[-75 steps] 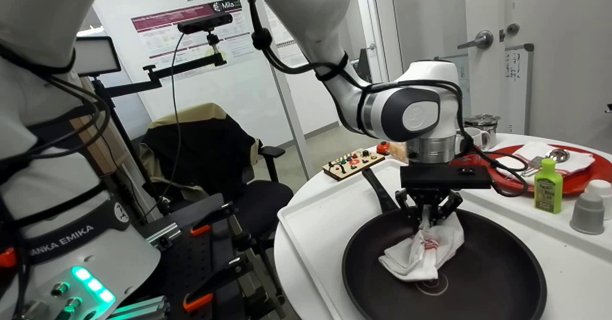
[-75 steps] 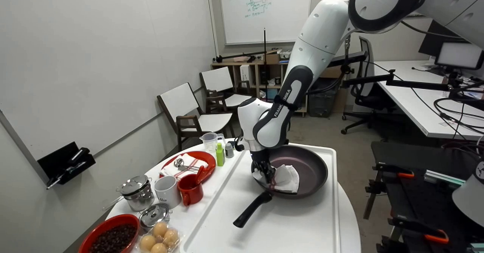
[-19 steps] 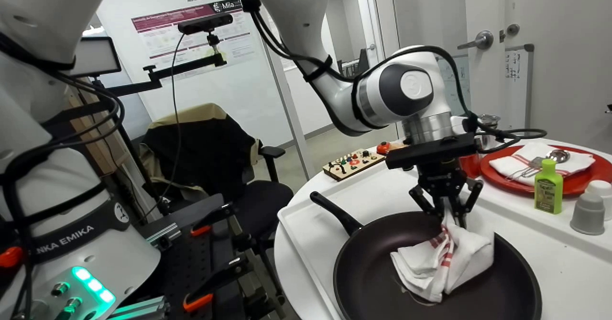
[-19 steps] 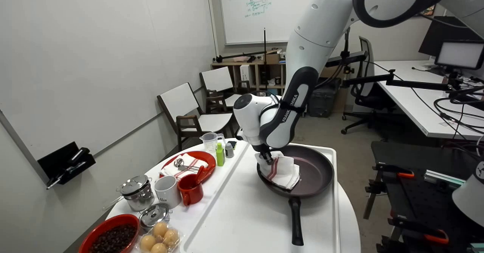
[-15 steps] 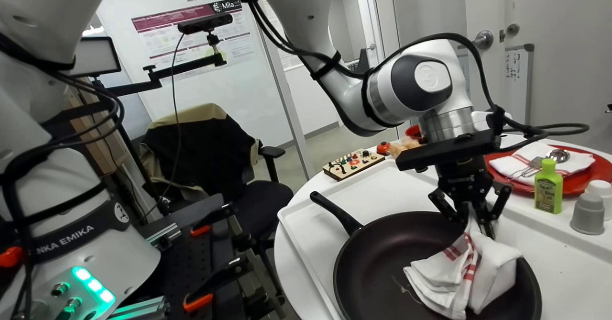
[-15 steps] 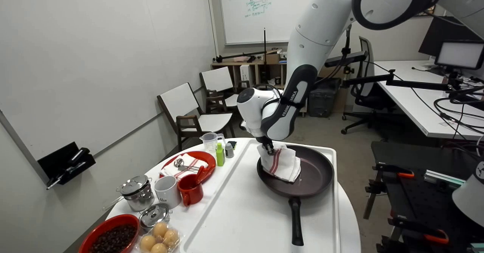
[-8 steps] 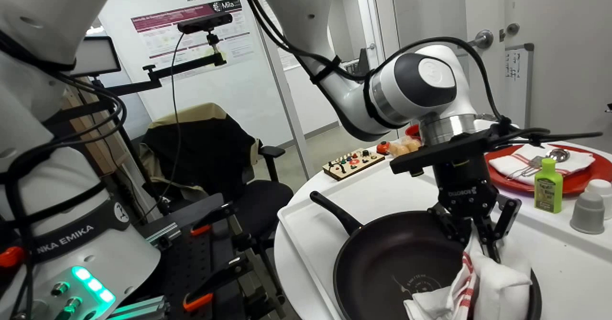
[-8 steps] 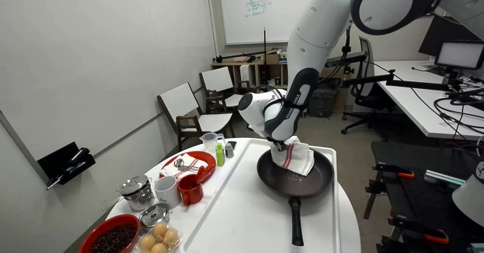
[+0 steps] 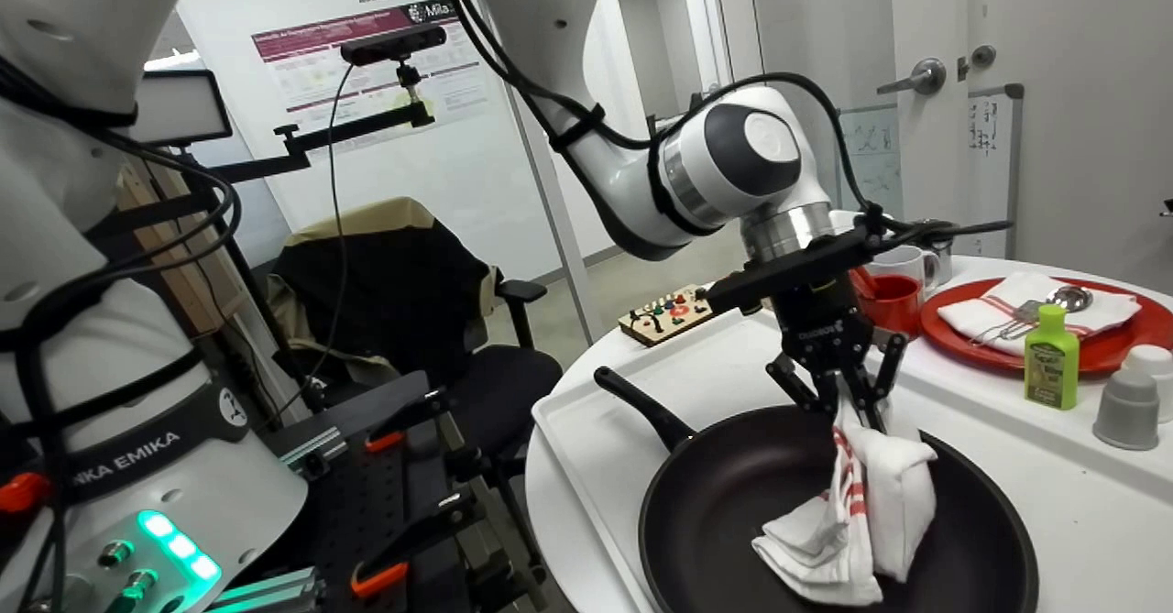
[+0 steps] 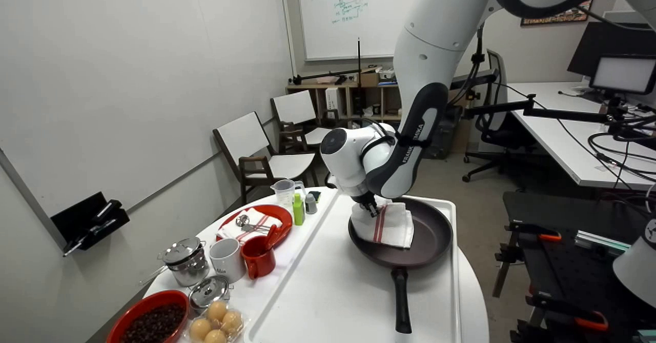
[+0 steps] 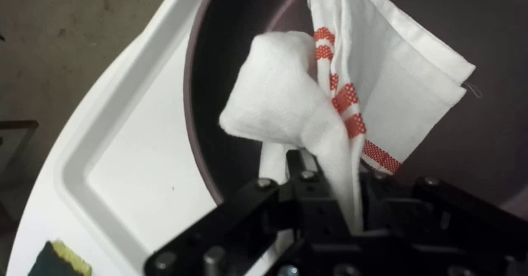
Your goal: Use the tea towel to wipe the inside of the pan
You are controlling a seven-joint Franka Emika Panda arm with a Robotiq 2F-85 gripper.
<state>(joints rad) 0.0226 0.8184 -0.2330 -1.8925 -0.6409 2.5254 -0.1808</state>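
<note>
- The hand (image 9: 854, 411) is closed in a narrow pinch on a gathered end of the tea towel (image 11: 276, 94), and leans over rather than pointing straight down.
- The tea towel is inside the pan (image 10: 433, 240), over its left half in an exterior view, with the right half bare. Its lower folds appear to rest on the pan's floor, while a bunched lobe lies beside the wall in the wrist view.
- The step looks like mid-wipe. Press just enough for the folds to drag flat: too high, and only a corner brushes the coating; too low, and the hard fingertips may scrape it.
- Use slow, overlapping arcs round the wall, then cross the middle. The bare half calls for a pass too; how much is wiped I cannot tell.
- Nothing visible clamps the pan to the white tray (image 10: 333, 297), so hard sideways strokes could turn it, handle (image 10: 401, 302) and all. Ease off near the rim, where the fabric can snag or flop over.
- Left of the tray, on the worktop (image 10: 470, 302), stand the green bottle (image 10: 298, 212), the red plate (image 10: 277, 211) with a folded striped napkin (image 10: 261, 219), and the red mug (image 10: 259, 259). Wide strokes that way risk a bump; the cable (image 9: 903, 226) sticking out above the hand could reach them first.
- The napkin resembles the tea towel; don't confuse them.
- At the near left are a steel pot (image 10: 189, 268) and eggs (image 10: 217, 322), little hindrance.
</note>
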